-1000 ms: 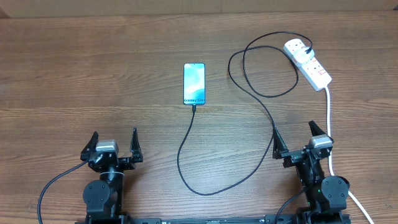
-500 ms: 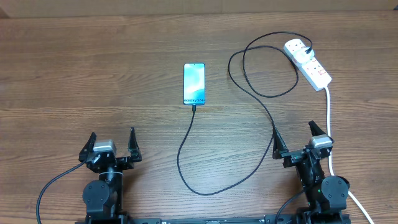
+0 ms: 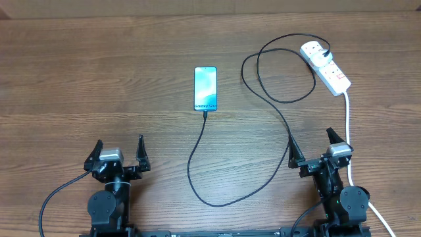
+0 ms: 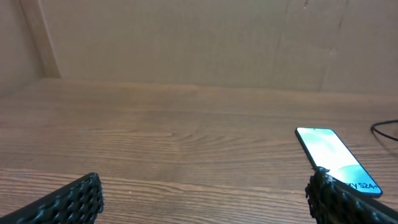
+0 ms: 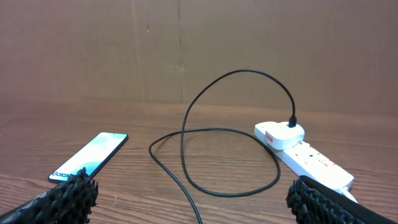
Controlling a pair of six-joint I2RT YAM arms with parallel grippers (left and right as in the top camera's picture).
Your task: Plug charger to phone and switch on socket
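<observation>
The phone (image 3: 205,89) lies flat mid-table with its screen lit; it also shows in the left wrist view (image 4: 333,157) and the right wrist view (image 5: 89,155). The black charger cable (image 3: 197,155) has its tip at the phone's bottom edge, loops across the table (image 5: 186,134) and ends in a white plug (image 3: 313,50) seated in the white socket strip (image 3: 332,72), which also shows in the right wrist view (image 5: 308,158). My left gripper (image 3: 119,153) is open and empty near the front edge. My right gripper (image 3: 312,146) is open and empty, the cable passing by its left finger.
The strip's thick white cord (image 3: 348,125) runs down the right side past my right arm. A brown cardboard wall (image 5: 199,50) stands at the back of the wooden table (image 3: 99,79).
Nothing has moved.
</observation>
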